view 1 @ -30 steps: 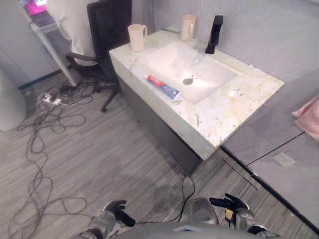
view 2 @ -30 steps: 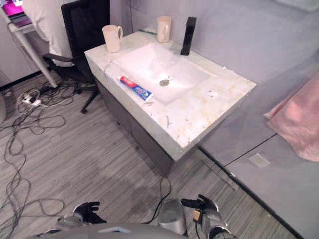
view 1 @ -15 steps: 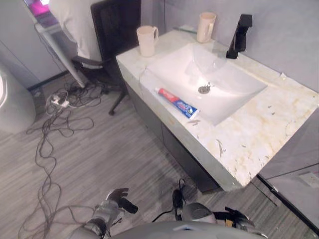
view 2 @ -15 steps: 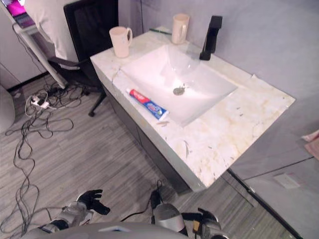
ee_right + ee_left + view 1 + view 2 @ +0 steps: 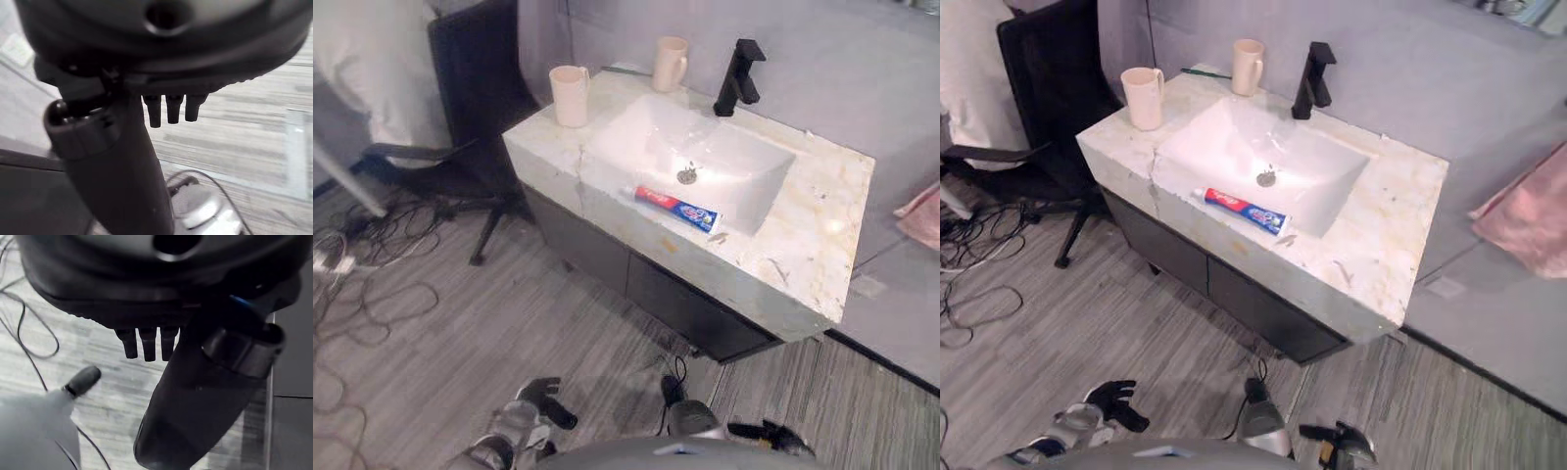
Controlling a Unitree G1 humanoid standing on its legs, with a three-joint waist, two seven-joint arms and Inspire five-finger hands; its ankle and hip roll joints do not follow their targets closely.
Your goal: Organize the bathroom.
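Looking down from the head cameras, I judge that nothing of the tidying has begun. The toothpaste tube (image 5: 677, 207) lies flat across the front lip of the white basin (image 5: 705, 157), at about six o'clock from the drain (image 5: 685, 175), its cap end pointing toward the left of the counter (image 5: 803, 255). One cream mug (image 5: 570, 95) stands at the counter's ten o'clock corner; a second mug (image 5: 670, 63) stands at about eleven, near the black faucet (image 5: 738, 76) at twelve. A thin green stick lies behind the mugs, too small for me to name.

My left hand (image 5: 540, 399) hangs low at about seven o'clock in the view, over the floor and well apart from the vanity, fingers relaxed and spread, holding nothing. My right hand (image 5: 1337, 443) sits at about five o'clock, likewise low, fingers loose and empty.

All the work is left: I judge the tube belongs in a mug, and I must first get within reach.

A black office chair (image 5: 475, 88) stands left of the vanity, and a pink towel (image 5: 1528, 211) hangs at three o'clock.
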